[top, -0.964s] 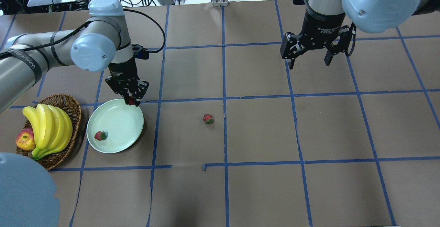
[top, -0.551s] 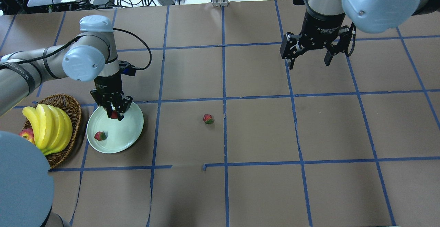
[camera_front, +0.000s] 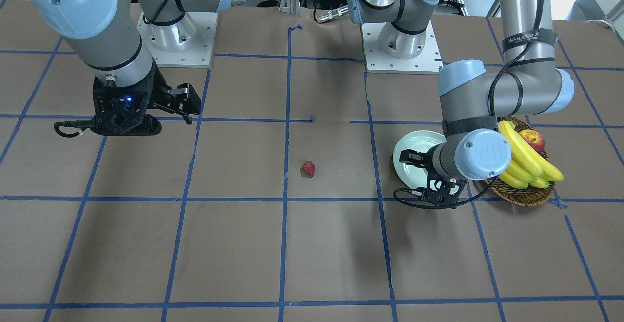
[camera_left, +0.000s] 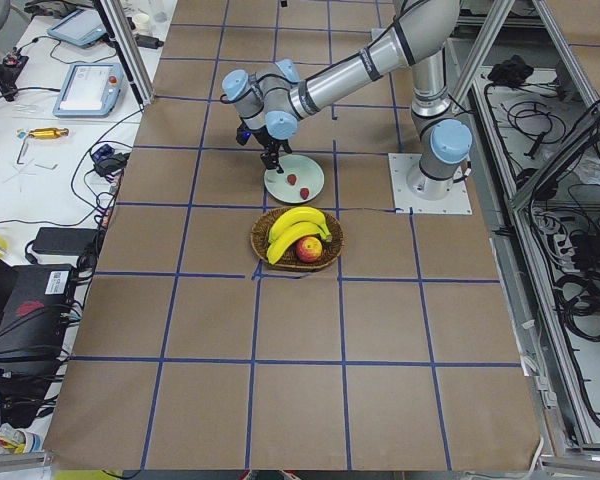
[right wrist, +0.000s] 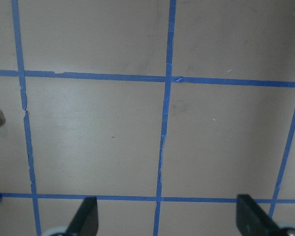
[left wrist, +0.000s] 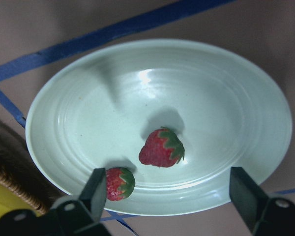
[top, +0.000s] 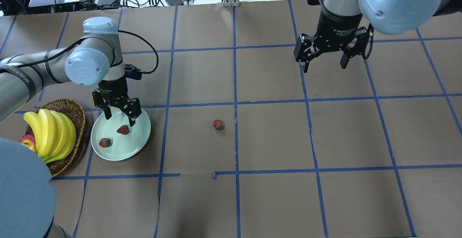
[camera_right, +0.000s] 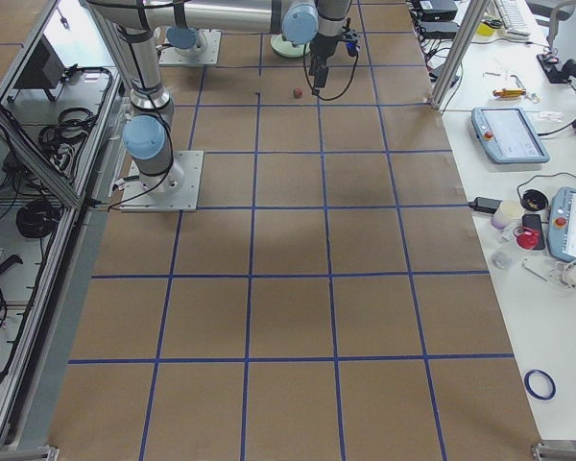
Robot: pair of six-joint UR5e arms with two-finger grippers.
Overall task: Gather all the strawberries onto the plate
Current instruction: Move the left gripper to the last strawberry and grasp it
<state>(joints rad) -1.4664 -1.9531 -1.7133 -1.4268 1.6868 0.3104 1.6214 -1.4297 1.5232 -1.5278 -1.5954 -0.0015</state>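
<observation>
Overhead exterior: we see the left gripper (top: 120, 119) spread empty above the plate (top: 134, 141) holding two strawberries (top: 123, 129); a third strawberry (top: 218, 124) lies on the table (top: 274, 140); the right gripper (top: 325, 68) hangs spread, empty.

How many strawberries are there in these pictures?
3. Two strawberries lie on the plate, below the open left gripper; the third strawberry sits alone on the table. None seems hidden.
</observation>
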